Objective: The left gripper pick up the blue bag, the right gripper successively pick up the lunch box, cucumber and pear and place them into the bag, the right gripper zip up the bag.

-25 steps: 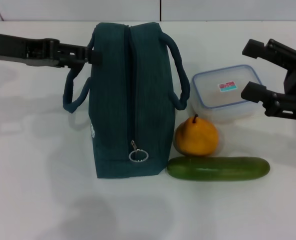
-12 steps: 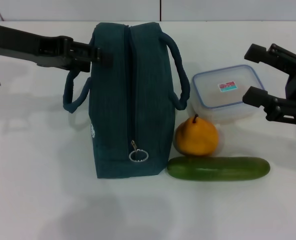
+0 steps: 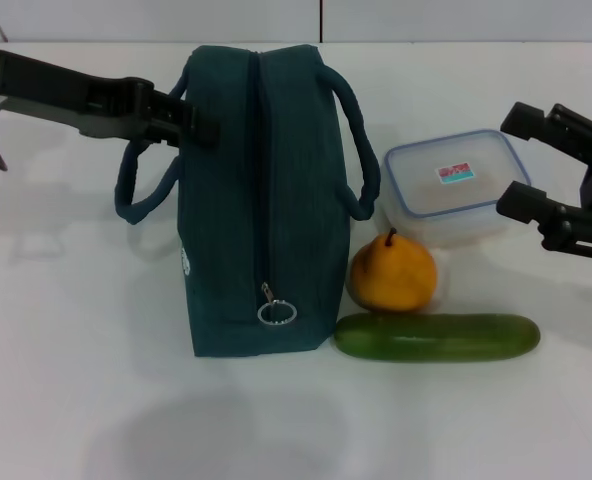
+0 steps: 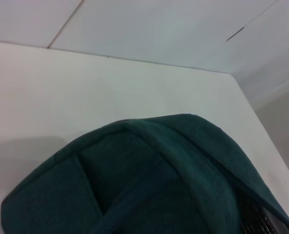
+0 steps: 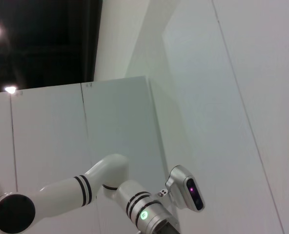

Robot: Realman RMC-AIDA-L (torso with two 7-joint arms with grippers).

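Ideally the left pincer point(image 3: 198, 118), closing on the blue bag point(image 3: 261, 190) by its handle point(image 3: 141, 185), lifts straight up while the right pincer point(image 3: 524, 160) waits spread beside the lunch box point(image 3: 453, 187).

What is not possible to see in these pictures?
- Head view: the unzipped bag's edges lie close together, so its inside is hidden.
- Head view: the left gripper ends against the bag by the handle; a grip cannot be told.
- Left wrist view: the bag fills the lower part; no gripper shows.
- Right wrist view: only walls and an arm; no table.
- Head view: the label on the lunch box is too small to read.
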